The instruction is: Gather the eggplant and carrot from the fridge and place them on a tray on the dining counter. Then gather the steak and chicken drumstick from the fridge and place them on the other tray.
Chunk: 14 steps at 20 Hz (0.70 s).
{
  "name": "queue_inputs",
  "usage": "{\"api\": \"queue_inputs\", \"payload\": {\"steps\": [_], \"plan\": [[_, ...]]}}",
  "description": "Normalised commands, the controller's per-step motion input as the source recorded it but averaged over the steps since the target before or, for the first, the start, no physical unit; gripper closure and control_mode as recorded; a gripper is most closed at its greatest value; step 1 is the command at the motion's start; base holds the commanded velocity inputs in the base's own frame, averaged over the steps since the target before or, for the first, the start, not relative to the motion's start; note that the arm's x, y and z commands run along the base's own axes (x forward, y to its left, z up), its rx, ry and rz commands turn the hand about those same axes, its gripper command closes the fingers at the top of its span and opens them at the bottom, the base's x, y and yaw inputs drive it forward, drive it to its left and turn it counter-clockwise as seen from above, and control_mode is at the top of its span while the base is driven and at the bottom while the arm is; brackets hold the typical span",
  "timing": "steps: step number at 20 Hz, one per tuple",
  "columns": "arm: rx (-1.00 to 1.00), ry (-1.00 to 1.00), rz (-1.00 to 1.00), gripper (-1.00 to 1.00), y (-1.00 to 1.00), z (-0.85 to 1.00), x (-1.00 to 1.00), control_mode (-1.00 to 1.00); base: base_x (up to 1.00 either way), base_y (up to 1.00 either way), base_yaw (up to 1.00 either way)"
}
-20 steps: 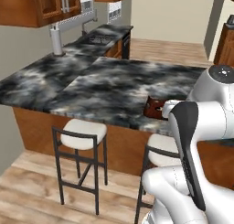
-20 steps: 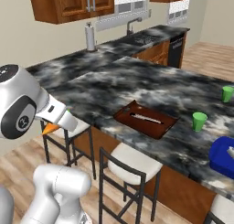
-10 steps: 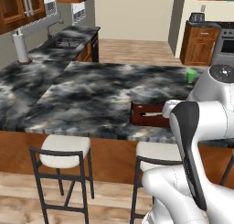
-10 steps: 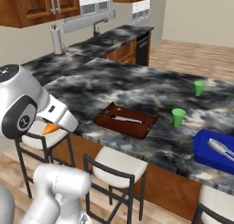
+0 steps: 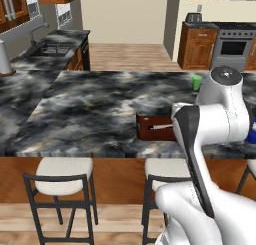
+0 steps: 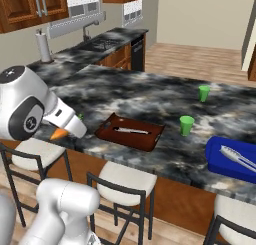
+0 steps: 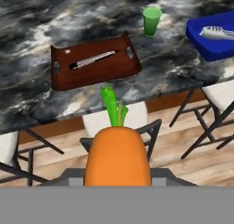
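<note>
The jaws were closed on the carrot (image 7: 118, 157), a smooth orange taper with a leafy green tip, held off the near edge of the marbled black-and-grey table (image 6: 150, 96), short of the tray (image 6: 131, 131). That shallow reddish-brown wooden tray held a slim utensil (image 6: 131, 131). Right of the tray stood a green cup (image 6: 186, 125), and further right lay the glossy blue other tray (image 6: 227, 161) with metal tongs (image 6: 237, 156).

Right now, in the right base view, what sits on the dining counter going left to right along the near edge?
carrot in the claw → brown tray holding a knife → near green cup → blue tray with tongs.
</note>
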Motion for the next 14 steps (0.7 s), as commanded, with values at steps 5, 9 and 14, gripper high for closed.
{"api": "queue_inputs", "payload": {"steps": [5, 9, 14], "plan": [[0.01, 0.00, -0.14, 1.00, -0.04, -0.03, 0.96, -1.00, 0.00, 0.00, 0.00], [0.04, 0.02, -0.01, 1.00, -0.20, -0.21, 0.91, -1.00, 0.00, 0.00, 0.00], [0.02, 0.07, 0.07, 1.00, -0.13, -0.50, 0.88, -1.00, 0.00, 0.00, 0.00]]}}
